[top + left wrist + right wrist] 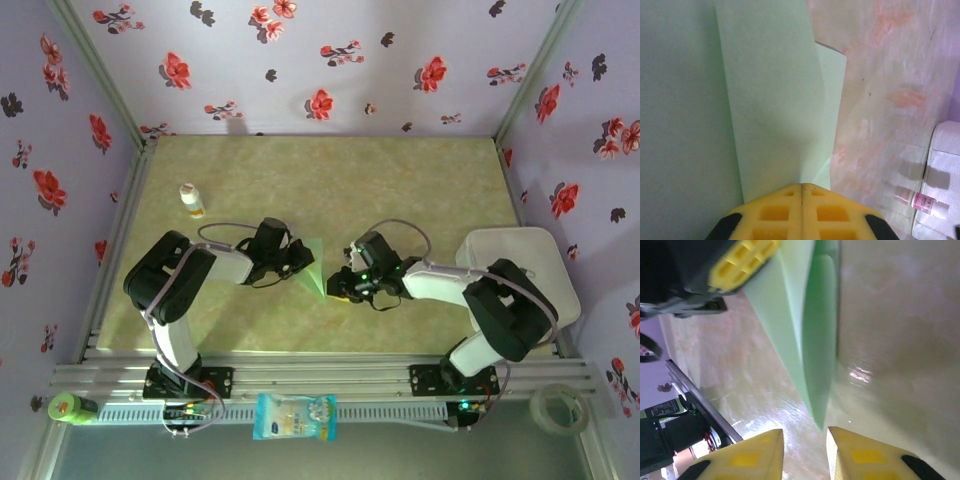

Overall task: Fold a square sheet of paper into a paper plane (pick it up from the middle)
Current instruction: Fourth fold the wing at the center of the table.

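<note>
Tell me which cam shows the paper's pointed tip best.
Right wrist: the paper tapers to a clear tip just ahead of the right gripper. Top external gives a small green triangle; left wrist, broad folded layers.

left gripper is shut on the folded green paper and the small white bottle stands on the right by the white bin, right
Not quite: the top external view shows the small white bottle standing at the far left of the table, well away from the white bin. The rest holds: the left gripper is shut on the folded green paper.
</note>
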